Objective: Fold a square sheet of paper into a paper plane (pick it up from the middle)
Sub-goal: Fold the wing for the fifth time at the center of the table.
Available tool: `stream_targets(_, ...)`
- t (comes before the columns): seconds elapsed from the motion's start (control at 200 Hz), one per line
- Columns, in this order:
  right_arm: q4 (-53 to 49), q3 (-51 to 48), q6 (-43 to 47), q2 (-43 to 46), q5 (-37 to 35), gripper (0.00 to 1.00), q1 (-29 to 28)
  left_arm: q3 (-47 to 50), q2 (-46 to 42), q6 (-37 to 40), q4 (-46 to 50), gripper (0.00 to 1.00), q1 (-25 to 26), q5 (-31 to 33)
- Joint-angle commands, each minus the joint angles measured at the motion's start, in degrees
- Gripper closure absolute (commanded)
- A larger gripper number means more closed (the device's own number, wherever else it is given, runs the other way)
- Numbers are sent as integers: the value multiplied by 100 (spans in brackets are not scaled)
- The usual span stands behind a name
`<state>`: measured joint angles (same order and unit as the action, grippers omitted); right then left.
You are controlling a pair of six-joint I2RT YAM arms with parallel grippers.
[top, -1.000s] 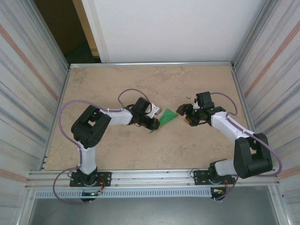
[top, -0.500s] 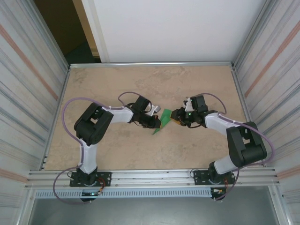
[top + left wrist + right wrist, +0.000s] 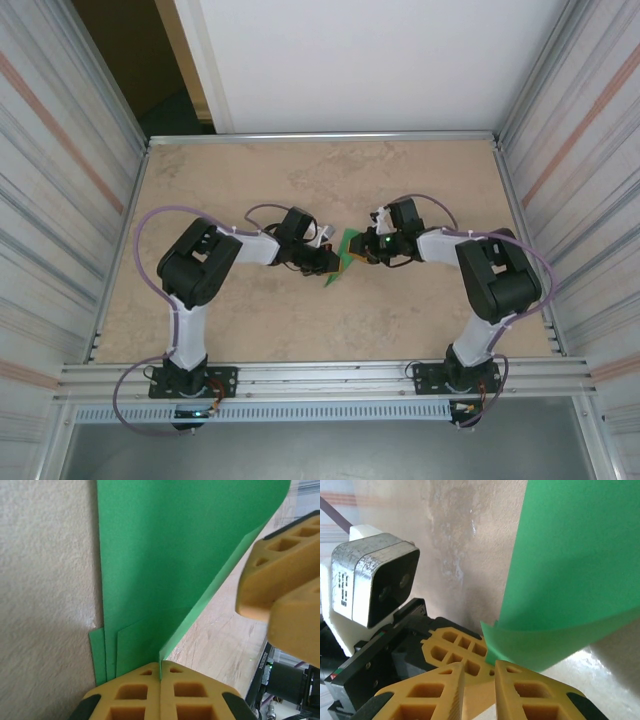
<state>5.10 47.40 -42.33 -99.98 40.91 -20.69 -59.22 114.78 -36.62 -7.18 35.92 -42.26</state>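
The bright green sheet of paper (image 3: pixel 346 256) is folded in layers into a slim pointed dart, like a paper plane, and lies mid-table. My left gripper (image 3: pixel 331 262) is shut on one raised fold of it at the left end (image 3: pixel 160 666); the other layers (image 3: pixel 165 555) lie flat on the table. My right gripper (image 3: pixel 364 249) is right against the paper's other end. Its jaws (image 3: pixel 480 667) stand a narrow gap apart with nothing between them, and a curled green flap (image 3: pixel 555 645) hangs just past the right fingertip. The left gripper's yellow fingers (image 3: pixel 457 647) lie right behind.
Beige stone-patterned tabletop (image 3: pixel 300 180) inside ribbed metal walls (image 3: pixel 60 200). The left wrist's camera housing (image 3: pixel 375 580) is close in the right wrist view. The right gripper's yellow fingers (image 3: pixel 280 580) loom at the right of the left wrist view.
The right gripper has moved left up to the paper's right end, and its jaws have narrowed from wide to a small gap. The left gripper stays shut on the paper.
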Motion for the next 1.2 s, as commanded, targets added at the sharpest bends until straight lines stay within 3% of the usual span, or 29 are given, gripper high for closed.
stream_targets(0.0, 60, 256, 272, -275, 223, 79, -50, 110, 176, -182, -42, 100, -75, -92)
stream_targets(0.286, 24, 471, 416, -658, 269, 79, -49, 253, 207, -239, -223, 100, -129, -108)
stream_targets(0.646, 92, 626, 420, -895, 444, 79, -65, 365, 288, -12, -138, 91, -137, 64)
stream_targets(1.027, -18, 774, 418, -1013, 440, 78, -68, 442, 390, 96, -147, 93, -142, 183)
stream_targets(1.198, -121, 727, 427, -515, 484, 76, -59, 543, 370, -103, -376, 96, -238, 24)
